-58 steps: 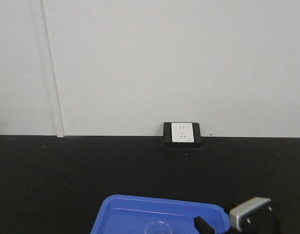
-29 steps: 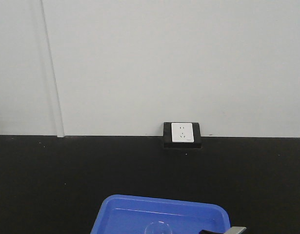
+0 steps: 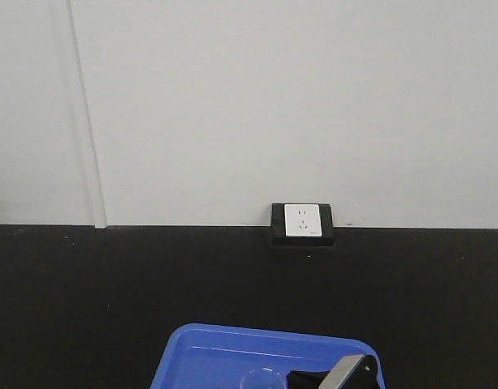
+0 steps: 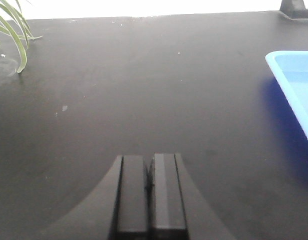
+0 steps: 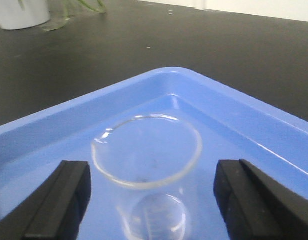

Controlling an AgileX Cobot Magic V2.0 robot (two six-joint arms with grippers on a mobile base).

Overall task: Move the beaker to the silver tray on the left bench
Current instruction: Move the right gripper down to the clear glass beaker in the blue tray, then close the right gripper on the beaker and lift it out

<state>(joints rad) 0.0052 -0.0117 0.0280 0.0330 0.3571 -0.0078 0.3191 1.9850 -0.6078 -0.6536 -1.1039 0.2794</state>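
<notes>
The beaker (image 5: 146,152), a small clear glass cylinder, stands upright in the bright blue tray (image 5: 234,107). My right gripper (image 5: 151,172) is open, with one black finger (image 5: 68,190) on each side of the beaker and a gap to the glass on both sides. In the front view the beaker (image 3: 263,378) shows faintly at the bottom edge, with the right gripper (image 3: 315,379) just right of it. My left gripper (image 4: 149,159) is shut and empty over the black worktop, left of the blue tray (image 4: 294,80). The silver tray and the left bench are out of view.
A white socket box (image 3: 303,221) sits against the wall at the back of this black worktop (image 3: 111,292). Green plant leaves (image 4: 13,35) hang at the far left of the left wrist view. A white pot (image 5: 21,12) stands beyond the blue tray.
In the front view my right gripper dropped to the bottom edge of the frame, then moved further left, close beside the beaker. The beaker and the blue tray have not moved.
</notes>
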